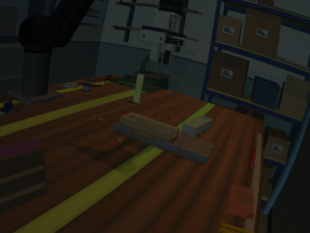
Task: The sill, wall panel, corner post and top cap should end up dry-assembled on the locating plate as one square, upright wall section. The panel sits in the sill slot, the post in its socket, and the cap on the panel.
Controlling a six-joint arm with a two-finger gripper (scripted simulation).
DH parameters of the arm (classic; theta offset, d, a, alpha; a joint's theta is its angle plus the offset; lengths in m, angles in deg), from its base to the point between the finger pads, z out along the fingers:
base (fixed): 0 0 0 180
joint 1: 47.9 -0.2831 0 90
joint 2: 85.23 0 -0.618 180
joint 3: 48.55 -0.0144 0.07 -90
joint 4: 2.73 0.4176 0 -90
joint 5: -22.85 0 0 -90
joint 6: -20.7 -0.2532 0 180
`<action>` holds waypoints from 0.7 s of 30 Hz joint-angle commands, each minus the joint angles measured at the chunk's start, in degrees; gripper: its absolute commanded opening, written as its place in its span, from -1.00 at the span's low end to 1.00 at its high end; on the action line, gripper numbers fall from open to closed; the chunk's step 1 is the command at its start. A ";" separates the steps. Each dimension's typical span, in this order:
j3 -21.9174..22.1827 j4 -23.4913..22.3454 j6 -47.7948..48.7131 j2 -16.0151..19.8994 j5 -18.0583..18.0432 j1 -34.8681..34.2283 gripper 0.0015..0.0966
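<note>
The locating plate (165,139) lies flat in the middle of the wooden bench. The wooden sill (148,126) sits on its left part, slot facing up. A pale grey block (197,125) lies just behind the plate's right half. A light green post (138,88) stands upright farther back on the bench. My gripper (161,59) hangs high above the back of the bench, right of the green post. It is open and holds nothing.
The striped wooden wall panel sits at the left front. A blue rack of cardboard boxes (255,62) lines the right side. The arm's dark base (34,69) stands at the left rear. A red pencil (252,158) and an orange pad (241,200) lie near the right edge.
</note>
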 commanded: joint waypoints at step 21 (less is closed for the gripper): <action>0.47 0.00 0.00 -0.64 1.05 0.00 0.74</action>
